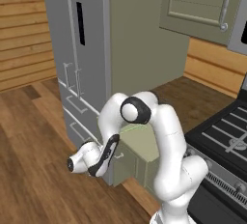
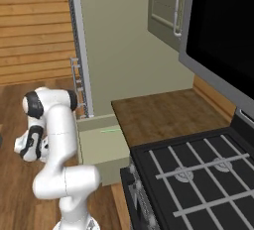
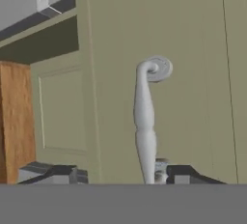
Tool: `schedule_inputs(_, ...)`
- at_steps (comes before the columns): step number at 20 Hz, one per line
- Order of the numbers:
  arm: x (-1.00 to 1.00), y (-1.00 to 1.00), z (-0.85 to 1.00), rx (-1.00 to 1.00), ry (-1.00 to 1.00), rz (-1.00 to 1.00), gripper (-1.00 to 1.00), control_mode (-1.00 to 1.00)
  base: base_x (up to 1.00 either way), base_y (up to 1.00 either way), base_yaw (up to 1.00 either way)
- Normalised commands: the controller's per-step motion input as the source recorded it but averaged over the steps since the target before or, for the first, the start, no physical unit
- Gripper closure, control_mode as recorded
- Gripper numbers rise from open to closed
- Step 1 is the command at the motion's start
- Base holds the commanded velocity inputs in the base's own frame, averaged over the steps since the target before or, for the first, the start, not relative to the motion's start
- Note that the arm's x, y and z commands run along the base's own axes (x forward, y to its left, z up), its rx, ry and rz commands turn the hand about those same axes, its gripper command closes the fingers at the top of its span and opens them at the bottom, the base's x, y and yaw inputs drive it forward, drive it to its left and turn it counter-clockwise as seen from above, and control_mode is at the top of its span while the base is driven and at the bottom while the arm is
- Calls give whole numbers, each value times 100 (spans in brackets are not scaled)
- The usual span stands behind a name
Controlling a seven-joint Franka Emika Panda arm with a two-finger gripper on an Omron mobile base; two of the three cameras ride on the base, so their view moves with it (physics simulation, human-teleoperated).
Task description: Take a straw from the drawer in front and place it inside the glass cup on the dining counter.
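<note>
The straw (image 2: 110,130) lies flat in the pulled-out drawer (image 2: 101,147), its length running side to side across it. The gripper (image 1: 107,154) is low at the drawer front, by the handle (image 3: 146,121), so the straw is up and behind it. Its jaws look apart, maybe just letting go, holding nothing.

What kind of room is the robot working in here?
Most likely a home kitchen: a grey fridge stands on the wood floor, a black stove sits beside a wooden countertop, and sage-green cabinets hang above.
</note>
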Motion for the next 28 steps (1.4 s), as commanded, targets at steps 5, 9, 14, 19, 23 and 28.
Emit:
schedule_inputs(5,-67,15,29,11,0,-9,-100,-100,0,0,0)
schedule_inputs(9,-60,-2,89,20,-1,-12,-100,-100,0,0,0)
schedule_inputs(14,-21,-20,100,25,0,-20,-100,-100,0,0,0)
schedule_inputs(19,5,-35,99,29,0,-23,-100,-100,0,0,0)
schedule_inputs(23,25,-41,83,30,0,-15,-100,-100,0,0,0)
schedule_inputs(28,44,-49,52,29,0,-15,-100,-100,0,0,0)
